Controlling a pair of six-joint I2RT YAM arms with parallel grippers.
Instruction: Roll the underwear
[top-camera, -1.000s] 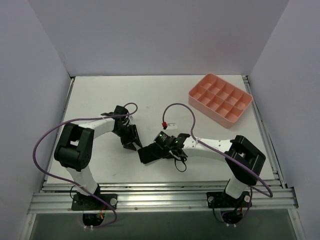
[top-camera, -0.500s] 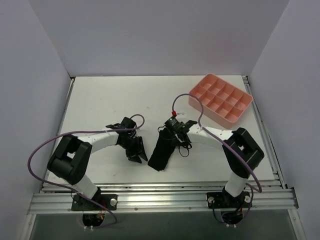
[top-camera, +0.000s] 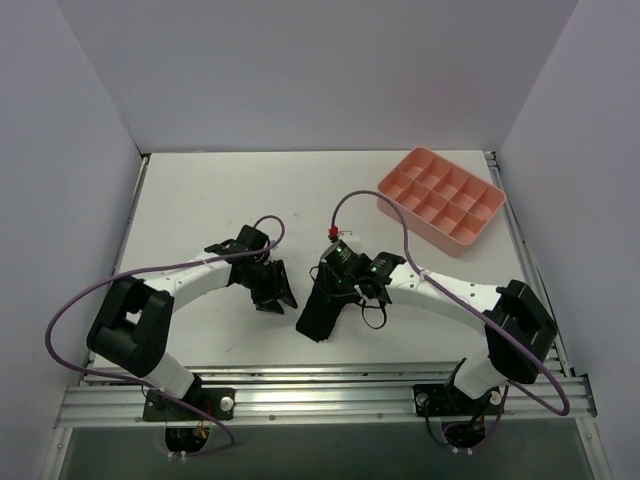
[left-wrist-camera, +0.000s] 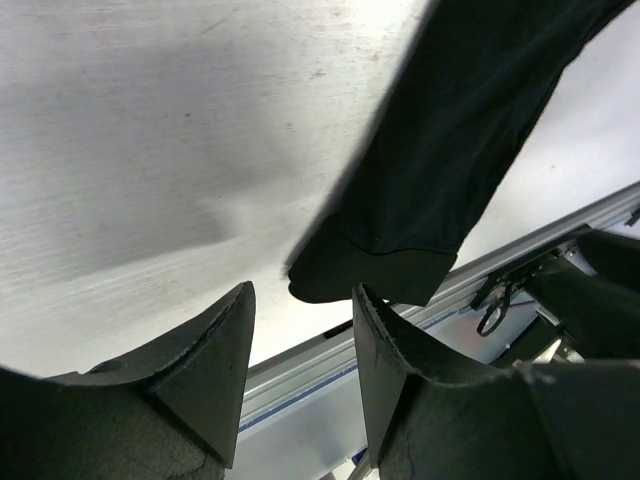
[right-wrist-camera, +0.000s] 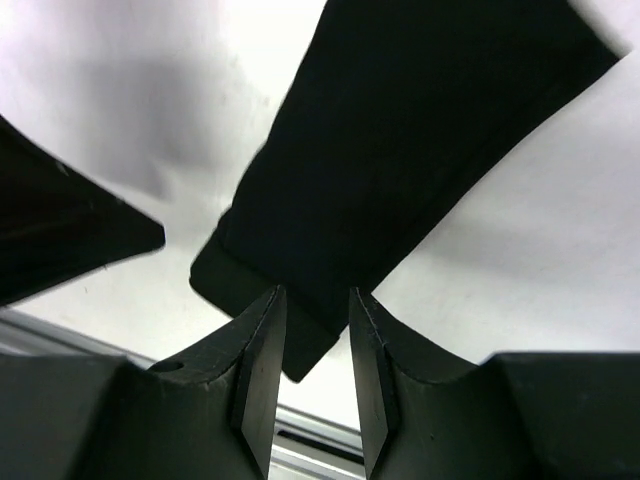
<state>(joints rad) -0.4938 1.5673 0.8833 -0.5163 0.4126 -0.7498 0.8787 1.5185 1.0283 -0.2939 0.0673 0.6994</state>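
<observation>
The underwear is a black fabric strip, folded long and narrow, lying flat on the white table and running from the middle towards the near edge. My left gripper is open and empty just left of it. In the left wrist view the strip lies beyond my open gripper. My right gripper hovers over the strip's far end. In the right wrist view its jaws stand apart above the fabric, holding nothing.
A pink compartment tray stands at the back right. The metal rail runs along the table's near edge, close to the strip's near end. A left finger shows in the right wrist view.
One second ago the underwear was a bunch at my right gripper. It now lies stretched out as a long strip, and the right gripper has shifted slightly. The left gripper edged right.
</observation>
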